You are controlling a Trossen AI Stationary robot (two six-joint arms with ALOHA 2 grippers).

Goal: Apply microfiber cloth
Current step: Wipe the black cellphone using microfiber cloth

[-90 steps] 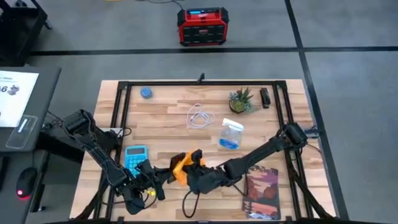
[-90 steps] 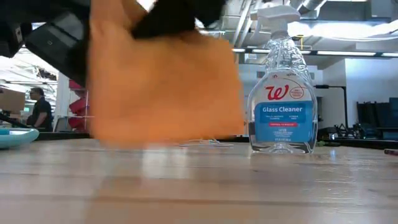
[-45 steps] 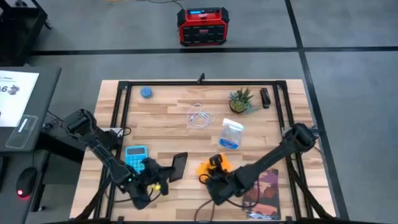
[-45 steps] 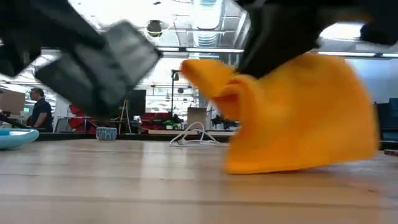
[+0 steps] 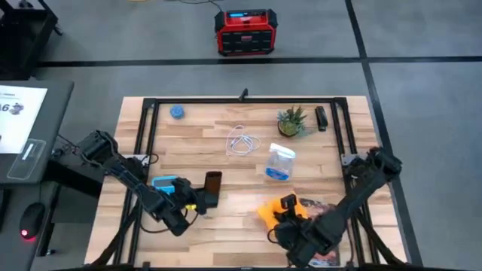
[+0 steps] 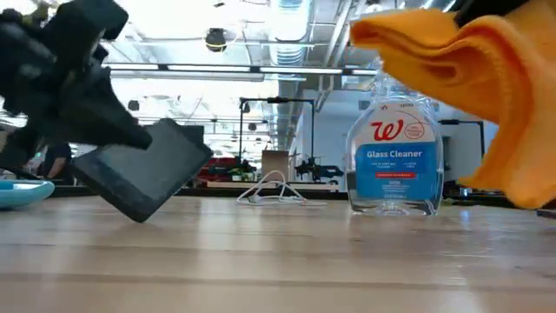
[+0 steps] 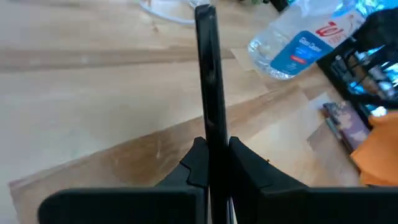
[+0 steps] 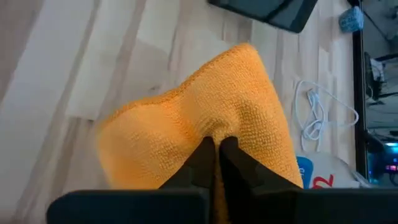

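Note:
The orange-yellow microfiber cloth (image 5: 269, 211) hangs bunched near the table's front right, above the left edge of a dark reddish book (image 5: 327, 226). My right gripper (image 5: 287, 211) is shut on it. In the low view the cloth (image 6: 473, 69) is high at the right, off the wood. My left gripper (image 5: 196, 202) at front left of centre is shut on a black smartphone (image 5: 213, 187), which shows tilted in the low view (image 6: 143, 178). My left gripper pinches the smartphone's near end (image 7: 210, 134) between its two fingers, one on each broad face. The fingers come roughly level from the table's left and near side. The phone sticks out beyond them, tilted; whether its lower corner (image 6: 137, 217) touches the wood I cannot tell. My right gripper pinches a gathered fold of the cloth (image 8: 214, 127) between its two fingers (image 8: 200, 158), coming from above. Several layers seem bunched there. The cloth drapes slack to both sides below the fingers and hangs clear of the table.
A blue calculator (image 5: 165, 183) lies beside my left gripper. A glass cleaner spray bottle (image 5: 279, 163) stands mid-table, a white cable (image 5: 242, 141) behind it. A small plant (image 5: 291, 120), a black object (image 5: 321, 118) and a blue disc (image 5: 177, 112) sit along the far edge.
My right gripper has carried the cloth off the smartphone, toward the table's right edge and up, and the cloth now hangs clear. My left gripper has moved toward the far edge with the phone, which is now uncovered and points farther toward the far edge.

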